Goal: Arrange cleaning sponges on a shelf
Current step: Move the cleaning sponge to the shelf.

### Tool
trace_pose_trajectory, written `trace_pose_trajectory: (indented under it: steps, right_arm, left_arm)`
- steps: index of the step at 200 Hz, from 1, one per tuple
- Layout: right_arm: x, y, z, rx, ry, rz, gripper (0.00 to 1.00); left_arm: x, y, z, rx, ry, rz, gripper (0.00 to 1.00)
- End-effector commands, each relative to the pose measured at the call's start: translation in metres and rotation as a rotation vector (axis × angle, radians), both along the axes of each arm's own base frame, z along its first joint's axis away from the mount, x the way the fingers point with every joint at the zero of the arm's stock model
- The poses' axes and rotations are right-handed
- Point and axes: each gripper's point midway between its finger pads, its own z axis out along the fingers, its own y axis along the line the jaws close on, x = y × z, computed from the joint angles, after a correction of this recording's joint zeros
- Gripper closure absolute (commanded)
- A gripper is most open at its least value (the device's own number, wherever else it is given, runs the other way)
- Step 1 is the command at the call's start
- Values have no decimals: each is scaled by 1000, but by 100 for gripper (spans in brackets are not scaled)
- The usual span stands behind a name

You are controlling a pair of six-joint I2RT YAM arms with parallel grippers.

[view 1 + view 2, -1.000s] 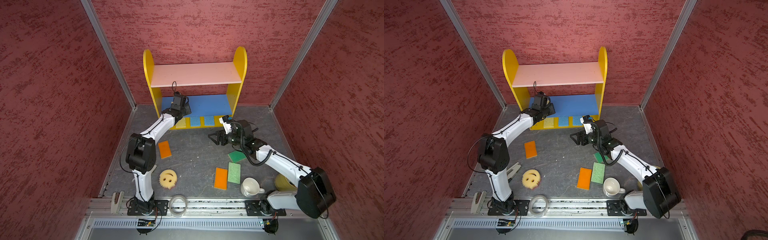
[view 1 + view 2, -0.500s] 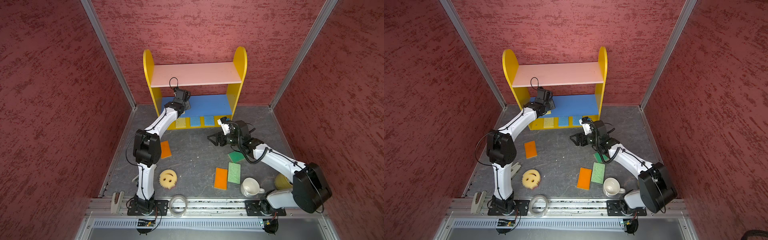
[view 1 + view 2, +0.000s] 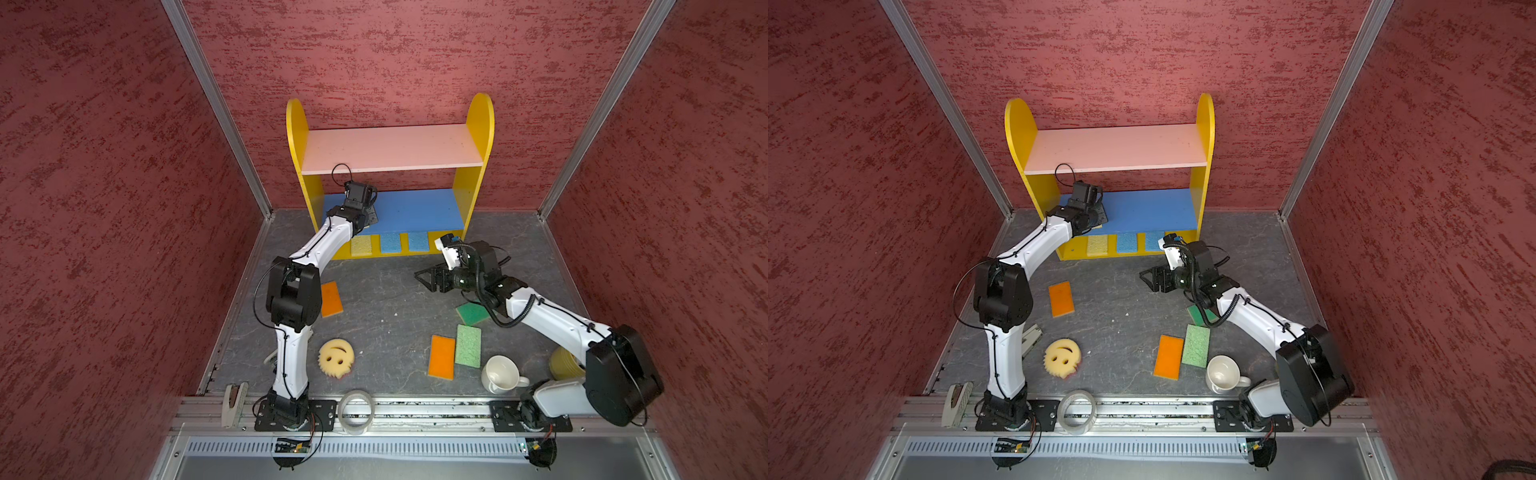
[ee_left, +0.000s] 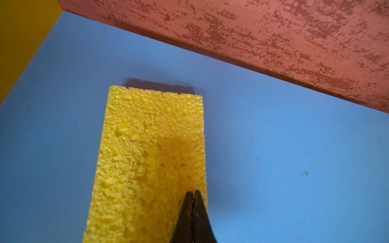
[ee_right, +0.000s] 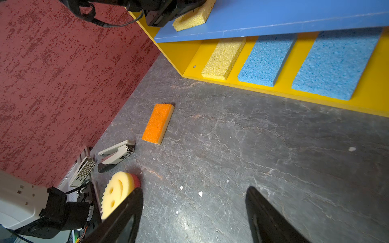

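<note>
The shelf (image 3: 478,124) stands against the back wall. My left gripper (image 4: 193,192) is shut and empty, its fingertips over a yellow sponge (image 4: 151,147) that lies on the blue middle board (image 3: 415,208), at its left end. On the yellow base lie one yellow sponge (image 3: 360,246) and two blue ones (image 3: 390,242) (image 3: 417,241). An orange sponge (image 3: 331,299), a smiley sponge (image 3: 336,357), a second orange one (image 3: 441,356) and two green ones (image 3: 468,345) (image 3: 471,313) lie on the floor. My right gripper (image 5: 193,189) hovers open and empty over bare floor in front of the shelf.
A white mug (image 3: 500,374) stands at the front right, and a yellowish cup (image 3: 561,363) sits behind my right arm. A tape ring (image 3: 355,409) lies on the front rail. A stapler (image 5: 115,152) lies near the left wall. Red walls close in three sides.
My left arm has moved a little lower, over the yellow sponge on the blue board. The right arm has barely shifted.
</note>
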Motion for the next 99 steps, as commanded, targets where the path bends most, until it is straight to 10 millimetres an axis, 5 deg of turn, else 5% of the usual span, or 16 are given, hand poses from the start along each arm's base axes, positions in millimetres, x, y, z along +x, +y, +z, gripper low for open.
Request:
trace_pose_trajectory:
  steps: [1,99]
  right_arm:
    - [2,2,8,12,-27,-7,22]
    - [3,4,11,27,-32,0,22]
  left_arm:
    - [-11,1,-3,-11,28,-37,100]
    - [-18,24,1,-26,11,-40,100]
